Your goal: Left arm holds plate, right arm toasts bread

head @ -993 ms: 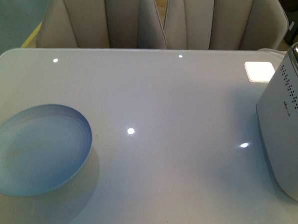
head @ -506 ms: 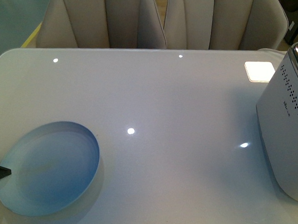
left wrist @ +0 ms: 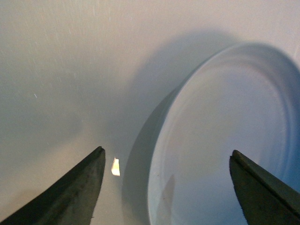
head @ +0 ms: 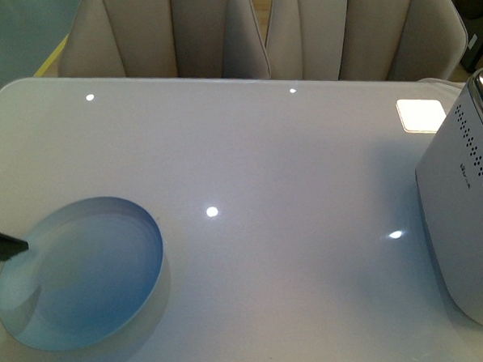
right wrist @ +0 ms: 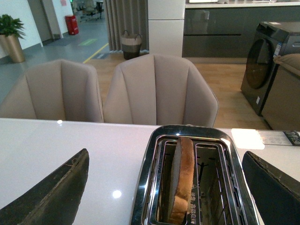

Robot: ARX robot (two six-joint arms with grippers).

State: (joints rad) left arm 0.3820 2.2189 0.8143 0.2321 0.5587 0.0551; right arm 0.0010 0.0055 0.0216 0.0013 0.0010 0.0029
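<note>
The pale blue-white plate (head: 80,274) lies on the white table at the front left. Only a dark fingertip (head: 2,245) of my left gripper shows at the left edge of the front view, at the plate's rim. In the left wrist view the left gripper (left wrist: 166,161) is open, its jaws either side of the plate's near rim (left wrist: 157,178), one jaw over the table and one over the plate. The bread (right wrist: 180,176) stands upright in the left slot of the chrome toaster (right wrist: 147,187). My right gripper (right wrist: 164,180) is open and empty above the toaster.
The toaster's white perforated side (head: 470,218) fills the right edge of the front view. Two beige chairs (head: 258,34) stand behind the table's far edge. A bright window reflection (head: 420,115) lies on the table near the toaster.
The plate has slid right and toward the front edge, then settled. The left fingertip has risen a little along the plate's left rim.
</note>
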